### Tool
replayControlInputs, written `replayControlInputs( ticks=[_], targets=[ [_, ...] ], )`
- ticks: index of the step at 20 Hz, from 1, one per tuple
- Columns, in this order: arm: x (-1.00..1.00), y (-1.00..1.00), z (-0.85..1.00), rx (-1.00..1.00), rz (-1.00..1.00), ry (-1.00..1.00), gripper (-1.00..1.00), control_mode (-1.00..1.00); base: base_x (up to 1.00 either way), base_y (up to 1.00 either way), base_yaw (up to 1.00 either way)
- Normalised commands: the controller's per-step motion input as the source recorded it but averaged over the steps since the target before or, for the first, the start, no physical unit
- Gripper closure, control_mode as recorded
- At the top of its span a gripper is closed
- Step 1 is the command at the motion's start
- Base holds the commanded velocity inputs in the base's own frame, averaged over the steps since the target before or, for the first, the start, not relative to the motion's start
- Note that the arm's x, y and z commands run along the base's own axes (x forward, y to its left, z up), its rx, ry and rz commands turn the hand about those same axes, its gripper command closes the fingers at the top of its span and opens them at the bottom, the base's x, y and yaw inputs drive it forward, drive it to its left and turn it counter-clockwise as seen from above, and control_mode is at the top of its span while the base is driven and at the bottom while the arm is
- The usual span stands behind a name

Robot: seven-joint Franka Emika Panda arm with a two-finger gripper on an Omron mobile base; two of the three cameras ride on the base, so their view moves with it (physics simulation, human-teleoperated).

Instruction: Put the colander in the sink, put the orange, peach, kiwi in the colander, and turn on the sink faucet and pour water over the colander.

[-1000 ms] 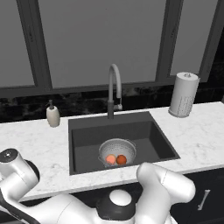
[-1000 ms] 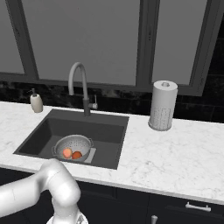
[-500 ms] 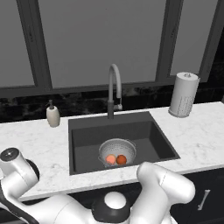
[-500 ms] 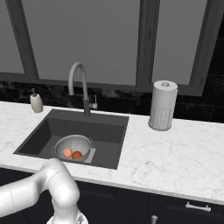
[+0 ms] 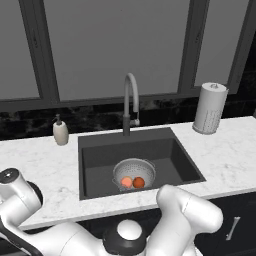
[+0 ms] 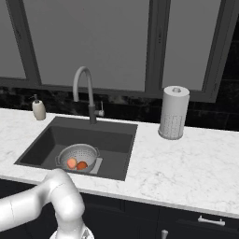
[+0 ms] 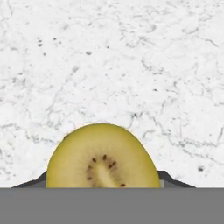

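Note:
The kiwi, cut face up with a yellow-olive flesh and dark seeds, lies on white marble in the hand view. My gripper straddles it, and a dark fingertip presses against each of its sides. The colander stands in the sink with the peach and the orange side by side inside it. The right base view shows the same colander, peach and orange. The sink faucet arches over the basin's back edge, with no water running.
A beige soap dispenser stands left of the sink, and a paper towel roll stands on the counter to its right. Dark window frames rise behind the marble counter. My own white arm fills the foreground of both base views.
The arm's near joints have shifted only slightly. The colander, peach and orange have stayed where they were.

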Motion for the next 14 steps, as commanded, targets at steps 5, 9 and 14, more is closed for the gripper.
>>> replayControlInputs(
  ticks=[5,9,14],
  targets=[
    [-0.08,-0.58,0.34,0.01,-0.01,-0.11,1.0,-1.0,0.0,0.0,0.0],
    [0.0,-1.0,0.46,0.01,-0.05,-0.13,1.0,-1.0,0.0,0.0,0.0],
    [0.01,-1.0,0.35,0.03,-0.09,-0.07,1.0,-1.0,0.0,0.0,0.0]
  ],
)
